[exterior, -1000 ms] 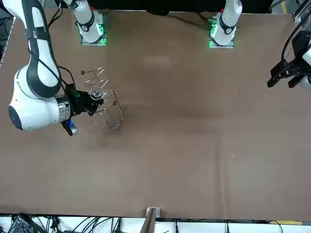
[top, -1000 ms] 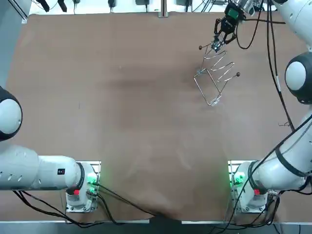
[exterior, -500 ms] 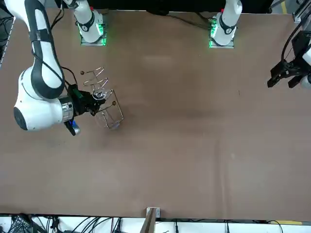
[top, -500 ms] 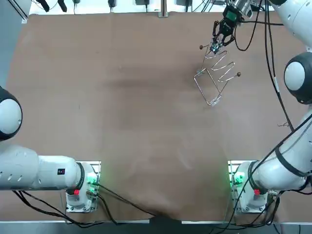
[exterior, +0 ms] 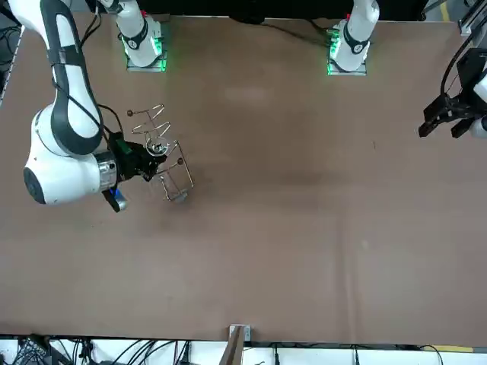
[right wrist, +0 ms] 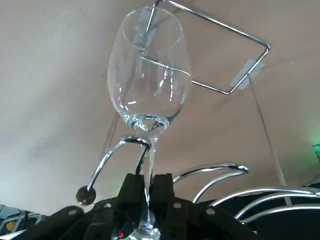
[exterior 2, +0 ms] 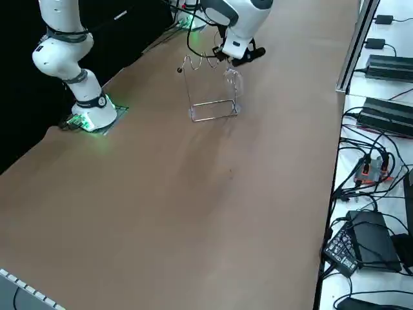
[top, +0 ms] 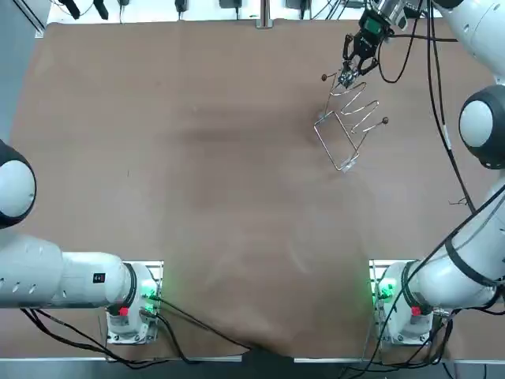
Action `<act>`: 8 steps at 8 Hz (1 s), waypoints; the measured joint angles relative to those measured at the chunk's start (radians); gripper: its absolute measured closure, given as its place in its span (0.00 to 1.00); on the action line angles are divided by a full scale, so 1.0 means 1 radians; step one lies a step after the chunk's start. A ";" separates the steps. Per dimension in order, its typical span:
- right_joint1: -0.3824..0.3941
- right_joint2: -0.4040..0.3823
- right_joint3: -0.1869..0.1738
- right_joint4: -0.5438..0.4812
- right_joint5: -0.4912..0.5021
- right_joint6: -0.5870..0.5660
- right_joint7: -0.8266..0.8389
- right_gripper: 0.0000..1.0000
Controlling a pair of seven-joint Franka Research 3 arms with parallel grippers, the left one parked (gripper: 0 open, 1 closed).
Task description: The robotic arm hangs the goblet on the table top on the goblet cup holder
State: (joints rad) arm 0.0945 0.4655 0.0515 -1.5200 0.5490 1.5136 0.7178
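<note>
A clear goblet [right wrist: 148,75] hangs bowl-down, and my right gripper [right wrist: 148,192] is shut on its stem. The stem runs right against the curved end of one wire arm of the goblet holder [right wrist: 227,172], whose rectangular base [right wrist: 218,29] lies on the table below. From overhead the gripper [top: 352,61] is at the far right of the table, over the holder's [top: 348,126] ball-tipped arms, with the goblet [top: 345,77] just under it. The side view shows the goblet [exterior 2: 232,82] hanging beside the holder [exterior 2: 208,110], under the gripper [exterior 2: 237,55]. From the front, the gripper [exterior: 146,157] meets the holder [exterior: 169,163].
The brown table [top: 197,174] spreads wide to the left of the holder. The table's far edge [top: 260,22] with cables lies close behind the gripper. Black power units [exterior 2: 387,71] sit on a white bench beyond the table's side edge.
My gripper with the goblet has shifted slightly to the left as seen from overhead. The holder has stayed where it was.
</note>
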 joint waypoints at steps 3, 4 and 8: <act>-0.006 0.000 -0.011 0.000 0.000 0.001 -0.013 0.79; -0.010 0.000 -0.013 0.000 0.000 0.002 -0.019 0.78; -0.013 0.001 -0.014 0.001 -0.010 0.017 -0.033 0.18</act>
State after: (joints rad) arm 0.0816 0.4665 0.0371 -1.5189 0.5391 1.5305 0.6844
